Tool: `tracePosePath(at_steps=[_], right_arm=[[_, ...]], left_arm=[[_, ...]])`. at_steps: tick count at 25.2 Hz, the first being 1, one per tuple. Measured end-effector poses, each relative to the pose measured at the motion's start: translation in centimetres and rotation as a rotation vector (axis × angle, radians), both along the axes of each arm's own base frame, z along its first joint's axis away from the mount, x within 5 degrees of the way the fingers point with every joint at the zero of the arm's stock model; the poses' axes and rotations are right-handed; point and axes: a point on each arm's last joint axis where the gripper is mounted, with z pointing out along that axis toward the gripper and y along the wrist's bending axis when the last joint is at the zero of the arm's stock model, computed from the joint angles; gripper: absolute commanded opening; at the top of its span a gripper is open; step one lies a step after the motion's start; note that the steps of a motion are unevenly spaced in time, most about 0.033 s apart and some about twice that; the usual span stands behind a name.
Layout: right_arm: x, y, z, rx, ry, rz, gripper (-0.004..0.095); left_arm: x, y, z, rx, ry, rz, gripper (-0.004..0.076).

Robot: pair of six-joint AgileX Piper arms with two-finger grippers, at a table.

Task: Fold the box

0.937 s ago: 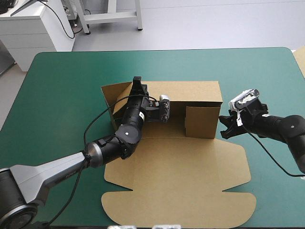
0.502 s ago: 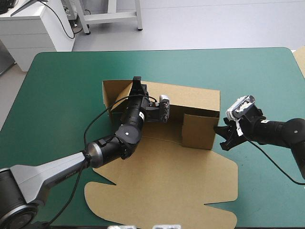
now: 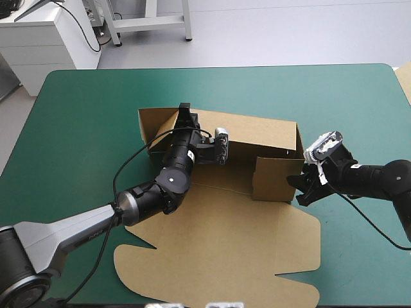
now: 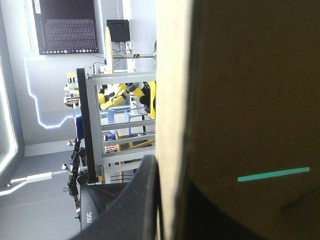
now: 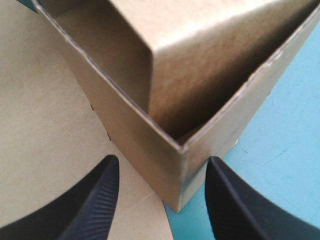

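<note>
Right wrist view: the right gripper (image 5: 162,159) is standing partly open, straddling a corner of the brown box (image 5: 200,65); the left gripper (image 4: 170,175) is pinching its wall.

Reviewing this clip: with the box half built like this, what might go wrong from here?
1. The right gripper is open, straddling the box corner without gripping; a push may slide the box instead of folding it.
2. The side flap looks untucked inside and may spring out.
3. The left gripper pinches only the back wall, which may bend or tear.
</note>
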Motion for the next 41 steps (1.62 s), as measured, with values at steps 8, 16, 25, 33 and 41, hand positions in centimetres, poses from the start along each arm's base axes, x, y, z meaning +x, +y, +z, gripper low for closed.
tracePosePath(at_steps=[8, 16, 25, 33, 41], right_arm=[[0.4, 1.9, 0.2, -0.018, -0.057, -0.010, 0.0532], [1.9, 3.3, -1.6, -0.067, -0.007, -0.074, 0.0554], [2.5, 3.0, -1.5, -0.068, -0.055, -0.117, 0.0554], [3.3, 3.6, -1.8, -0.014, -0.075, -0.090, 0.0562], [4.9, 4.2, -2.1, 0.003, -0.081, -0.053, 0.0568]], left_arm=[[0.0, 0.0, 0.0, -0.002, 0.001, -0.001, -0.0008], [0.0, 0.1, 0.0, 0.001, -0.004, 0.013, -0.0006], [0.1, 0.9, -0.1, -0.001, -0.005, 0.113, 0.0001], [0.0, 1.4, -0.2, 0.004, 0.023, 0.183, 0.0001], [-0.1, 2.6, -0.2, 0.003, 0.030, 0.323, 0.0001]])
